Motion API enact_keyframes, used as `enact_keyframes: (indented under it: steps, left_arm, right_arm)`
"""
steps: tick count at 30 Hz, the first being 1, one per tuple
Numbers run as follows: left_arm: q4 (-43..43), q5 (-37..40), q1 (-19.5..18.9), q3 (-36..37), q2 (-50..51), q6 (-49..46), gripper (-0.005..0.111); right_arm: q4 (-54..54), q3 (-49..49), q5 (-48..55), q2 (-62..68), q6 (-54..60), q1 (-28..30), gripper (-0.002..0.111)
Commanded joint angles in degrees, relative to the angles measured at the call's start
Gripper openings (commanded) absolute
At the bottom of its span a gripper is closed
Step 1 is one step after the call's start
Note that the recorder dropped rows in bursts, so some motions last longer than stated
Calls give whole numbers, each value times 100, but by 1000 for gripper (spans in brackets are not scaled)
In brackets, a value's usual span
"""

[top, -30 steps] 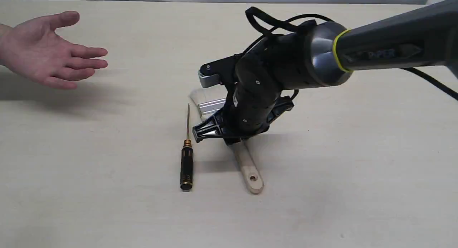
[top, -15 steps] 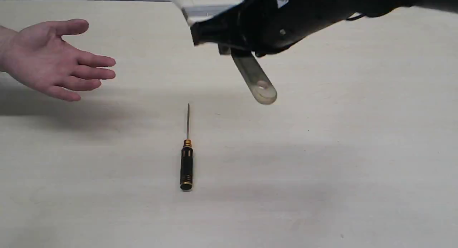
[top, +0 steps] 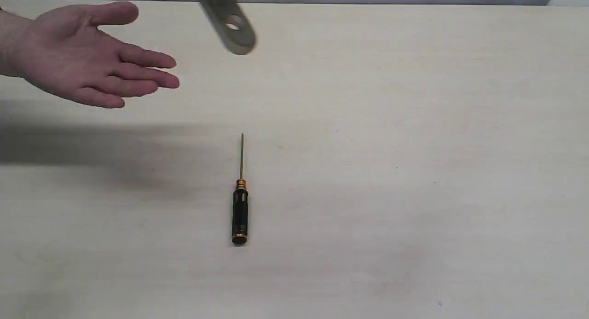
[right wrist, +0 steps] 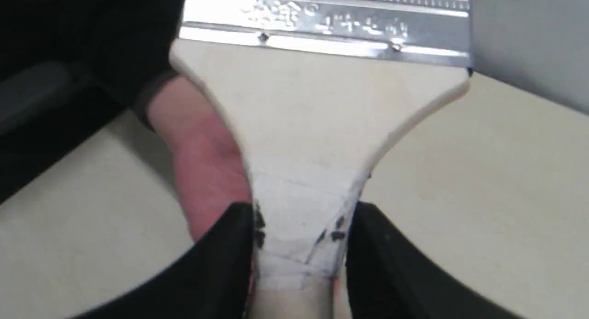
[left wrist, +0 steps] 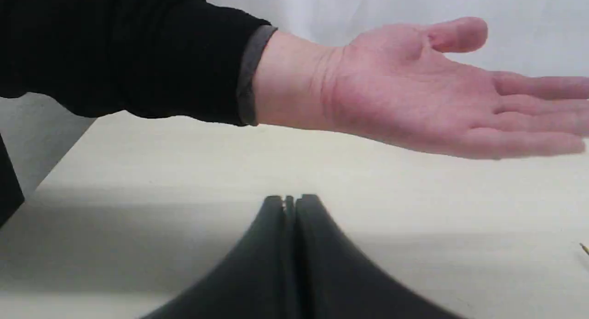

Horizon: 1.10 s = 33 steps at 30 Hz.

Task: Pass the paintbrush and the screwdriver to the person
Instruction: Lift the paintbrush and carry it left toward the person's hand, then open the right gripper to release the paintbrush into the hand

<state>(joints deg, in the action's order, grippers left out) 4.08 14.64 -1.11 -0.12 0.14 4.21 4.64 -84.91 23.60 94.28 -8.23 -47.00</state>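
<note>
In the exterior view the person's hand (top: 87, 56) waits palm-up at the far left of the bench (top: 414, 171). The paintbrush (top: 230, 26) hangs in the air just right of it, only its holed handle end in shot. The screwdriver (top: 239, 204) lies mid-bench, and no end effector shows. The left wrist view adds the left end effector (left wrist: 290, 201), fingers pressed together and empty, lower than that hand. The right wrist view shows the right end effector (right wrist: 299, 245) clamped on the brush's handle neck, short of the ferrule (right wrist: 322, 24). I judge handover 1 of 2 is in hand; the next move calls for laying the brush on the palm, then releasing.
</note>
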Motion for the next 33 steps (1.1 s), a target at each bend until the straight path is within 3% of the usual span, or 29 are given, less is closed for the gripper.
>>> enact_keyframes:
  steps: [1,5,13,16,33]
  left_arm:
    - [-26,-28,47,12,-14,12,0]
    - [-26,-28,47,12,-14,12,0]
    - [-26,-28,47,12,-14,12,0]
    - [-26,-28,47,12,-14,12,0]
    - [-1,-35,47,12,-14,12,0]
  right_arm:
    - [8,-623,-129,631,187,-229,5]
    - [51,-1198,6,1368,187,-243,8]
    - [227,-1607,33,2580,187,-243,38]
    - [239,-1607,77,2742,187,-243,44]
    - [217,-1607,1530,1584,-75,-243,44]
